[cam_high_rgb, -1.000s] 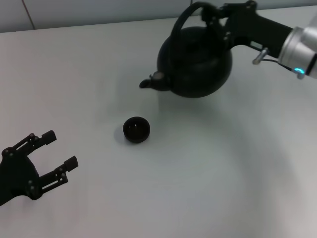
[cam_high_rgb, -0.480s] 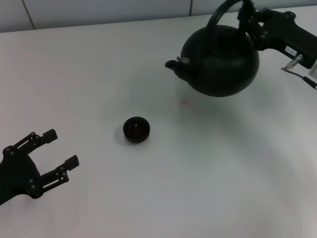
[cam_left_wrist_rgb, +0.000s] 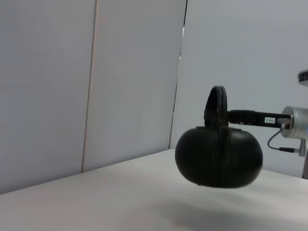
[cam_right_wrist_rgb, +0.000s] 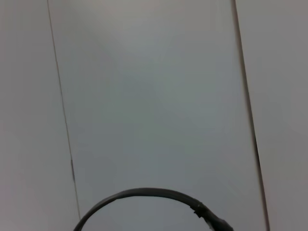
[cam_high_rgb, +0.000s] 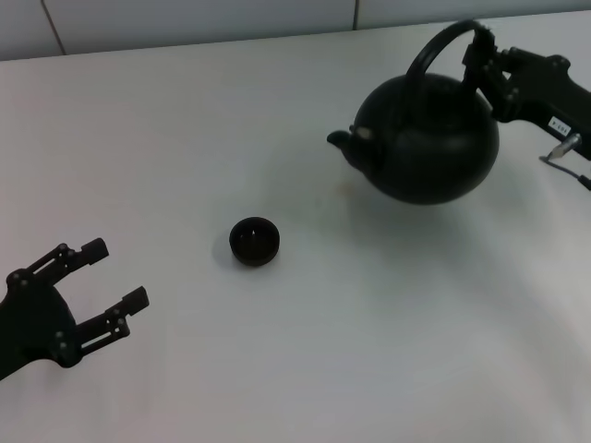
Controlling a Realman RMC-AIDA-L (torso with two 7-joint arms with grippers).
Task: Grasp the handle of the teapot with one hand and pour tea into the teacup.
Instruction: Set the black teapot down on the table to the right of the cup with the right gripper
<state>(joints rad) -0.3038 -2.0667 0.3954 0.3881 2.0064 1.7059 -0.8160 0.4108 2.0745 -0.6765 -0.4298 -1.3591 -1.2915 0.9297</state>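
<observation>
The round black teapot (cam_high_rgb: 429,138) hangs a little above the white table at the right, its spout pointing left toward the teacup. My right gripper (cam_high_rgb: 485,65) is shut on the arched black handle (cam_high_rgb: 439,46) at its right end. The small black teacup (cam_high_rgb: 254,242) stands on the table at the centre, well left of and nearer than the spout. My left gripper (cam_high_rgb: 118,272) rests open and empty at the near left. The left wrist view shows the teapot (cam_left_wrist_rgb: 219,156) off the table, with the handle (cam_left_wrist_rgb: 216,108) on top. The right wrist view shows only the handle's arc (cam_right_wrist_rgb: 144,195).
The white table (cam_high_rgb: 185,120) runs back to a pale panelled wall (cam_high_rgb: 185,18). A faint small spot (cam_high_rgb: 346,191) lies on the table below the spout.
My right gripper has carried the teapot to the right, away from the teacup, and it now sits more level. The left arm and the teacup have not moved.
</observation>
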